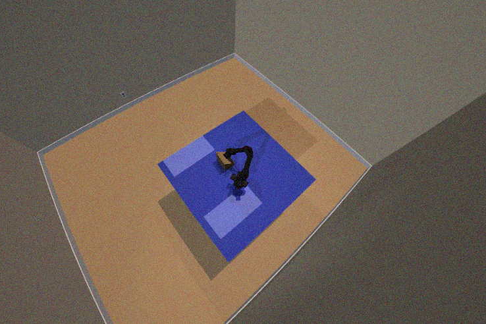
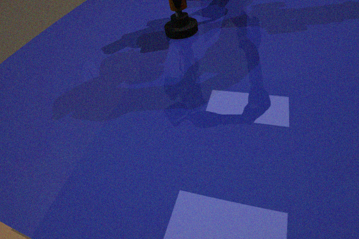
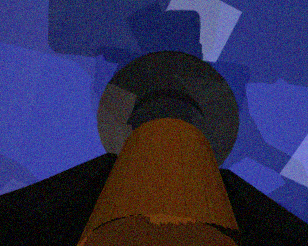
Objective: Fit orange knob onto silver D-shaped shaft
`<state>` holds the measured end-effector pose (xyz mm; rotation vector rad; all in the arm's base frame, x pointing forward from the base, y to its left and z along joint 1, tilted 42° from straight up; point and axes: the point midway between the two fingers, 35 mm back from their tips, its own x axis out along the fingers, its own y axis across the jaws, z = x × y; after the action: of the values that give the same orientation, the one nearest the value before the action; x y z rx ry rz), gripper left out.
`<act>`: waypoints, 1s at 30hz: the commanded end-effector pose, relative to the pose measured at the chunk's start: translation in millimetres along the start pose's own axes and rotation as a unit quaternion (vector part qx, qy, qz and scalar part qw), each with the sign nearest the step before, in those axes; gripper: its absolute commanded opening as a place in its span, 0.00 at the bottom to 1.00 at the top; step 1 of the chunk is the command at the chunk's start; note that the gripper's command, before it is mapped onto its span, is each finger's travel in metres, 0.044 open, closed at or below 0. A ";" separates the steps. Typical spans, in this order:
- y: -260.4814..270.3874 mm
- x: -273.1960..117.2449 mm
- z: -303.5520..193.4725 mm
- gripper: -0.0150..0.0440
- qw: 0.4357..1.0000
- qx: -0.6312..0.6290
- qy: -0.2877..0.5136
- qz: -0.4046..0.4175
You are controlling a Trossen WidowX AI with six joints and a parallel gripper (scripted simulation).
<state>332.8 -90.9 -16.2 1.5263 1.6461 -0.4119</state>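
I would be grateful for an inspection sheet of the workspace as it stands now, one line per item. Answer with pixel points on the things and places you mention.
Surface: blue top [image 1: 286, 175] [image 2: 129, 157], with pale light patches and shadows.
Job's things: orange knob [image 2: 174, 6] [image 3: 165, 170] above the round pedestal [image 2: 181, 30] [image 3: 225, 120]; a stretch of silver shaft [image 2: 179, 13] shows beneath it, so not fully seated. Flat-side alignment cannot be told.
Clutter: nothing seen; a tan-topped block [image 1: 224, 159] sits by the arm's base end.
Tool: tool [image 3: 166, 171] shut on the knob.
Cables: nothing seen.
Surroundings: tan floor [image 1: 118, 172], grey walls, small wall outlet [image 1: 122, 93].
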 end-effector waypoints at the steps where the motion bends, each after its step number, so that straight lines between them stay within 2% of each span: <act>1: -1.6 -1.0 0.5 0.25 0.994 0.111 -0.002 0.002; 5: -3.1 -2.4 1.2 0.25 0.981 0.192 -0.001 0.002; 30: -0.7 0.8 1.5 0.25 0.981 0.192 -0.001 0.002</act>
<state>333.2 -90.5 -17.4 1.8040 1.6283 -0.7573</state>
